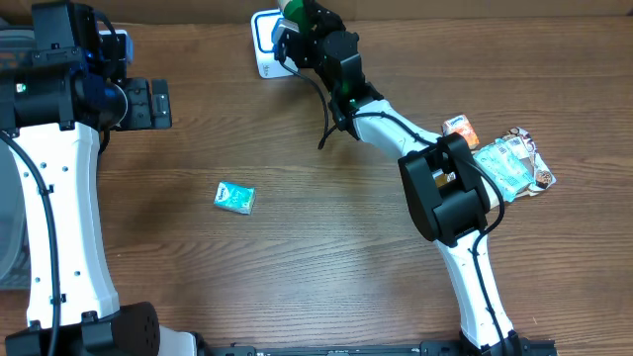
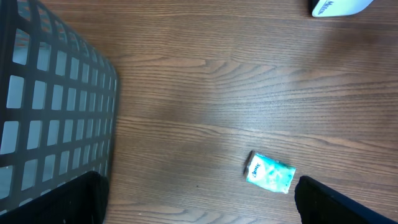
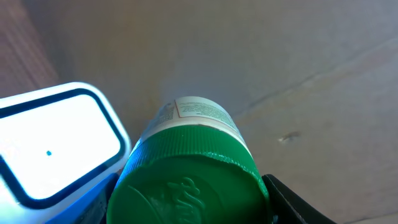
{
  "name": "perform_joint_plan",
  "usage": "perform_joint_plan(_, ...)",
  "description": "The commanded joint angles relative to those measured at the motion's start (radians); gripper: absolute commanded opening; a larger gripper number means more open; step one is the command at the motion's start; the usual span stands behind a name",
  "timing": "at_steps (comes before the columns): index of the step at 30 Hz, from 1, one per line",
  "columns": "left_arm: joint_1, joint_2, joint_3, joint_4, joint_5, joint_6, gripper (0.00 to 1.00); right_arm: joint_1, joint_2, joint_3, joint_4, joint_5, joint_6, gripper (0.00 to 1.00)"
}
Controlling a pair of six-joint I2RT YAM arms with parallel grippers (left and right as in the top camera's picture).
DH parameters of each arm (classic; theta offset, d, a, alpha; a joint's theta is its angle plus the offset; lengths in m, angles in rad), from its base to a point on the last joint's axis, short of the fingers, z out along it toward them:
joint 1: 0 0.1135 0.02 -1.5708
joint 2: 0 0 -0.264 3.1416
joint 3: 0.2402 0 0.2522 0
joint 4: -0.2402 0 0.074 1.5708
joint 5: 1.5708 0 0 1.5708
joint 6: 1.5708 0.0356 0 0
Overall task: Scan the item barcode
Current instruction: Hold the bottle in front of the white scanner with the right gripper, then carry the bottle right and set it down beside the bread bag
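- The right gripper point(image 1: 294, 22) is gripping a green-capped bottle point(image 3: 186, 180), its jaws clamped on the sides.
- It is holding the bottle at the far edge of the table point(image 1: 326, 267), just beside the white scanner point(image 1: 263, 44).
- In the right wrist view the cap is facing the camera and the scanner's window is sitting just to its left.
- The pick-up and the carry to the scanner are looking done; the scan itself is looking like the step in hand.
- The barcode is not showing in any view, so whether it is facing the window cannot be told. A turn of the bottle may be needed yet.
- The left gripper point(image 1: 166, 106) is hanging wide open and empty over the left side, well apart from the scanner.
- A teal packet point(image 1: 234, 198) is lying on the bare wood near the middle, perhaps waiting its turn.
- More packets point(image 1: 514, 163) and a small orange item point(image 1: 461, 127) are lying at the right, beside the right arm's elbow.
- A mesh basket point(image 2: 56, 93) is standing at the left edge.
- Nothing is lying between the bottle and the scanner.
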Motion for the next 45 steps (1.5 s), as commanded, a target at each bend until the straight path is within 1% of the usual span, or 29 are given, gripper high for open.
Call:
perform_joint_plan(1, -0.007, 0.005, 0.001, 0.0, -0.009, 0.016, 1.0, 0.011, -0.004, 0.01, 0.008, -0.021, -0.008, 0.4)
perform_joint_plan(26, -0.006, 0.005, 0.001, 0.0, -0.009, 0.016, 0.99, 0.029, -0.005, 0.01, -0.014, -0.029, 0.019, 0.4)
perform_joint_plan(31, -0.007, 0.005, 0.001, 0.001, -0.008, 0.016, 1.0, 0.04, -0.031, 0.01, -0.017, -0.027, 0.132, 0.4)
perform_joint_plan(37, -0.007, 0.005, 0.001, 0.0, -0.008, 0.015, 1.0, 0.058, -0.11, 0.01, -0.124, -0.019, 0.277, 0.41)
perform_joint_plan(42, -0.007, 0.005, 0.001, 0.0, -0.008, 0.015, 1.0, 0.078, -0.222, 0.01, -0.304, -0.018, 0.475, 0.42)
perform_joint_plan(43, -0.007, 0.005, 0.001, 0.0, -0.009, 0.016, 1.0, 0.081, -0.249, 0.01, -0.345, -0.019, 0.516, 0.46)
perform_joint_plan(45, -0.007, 0.005, 0.001, 0.001, -0.008, 0.015, 0.99, 0.083, -0.307, 0.01, -0.443, -0.027, 0.604, 0.47)
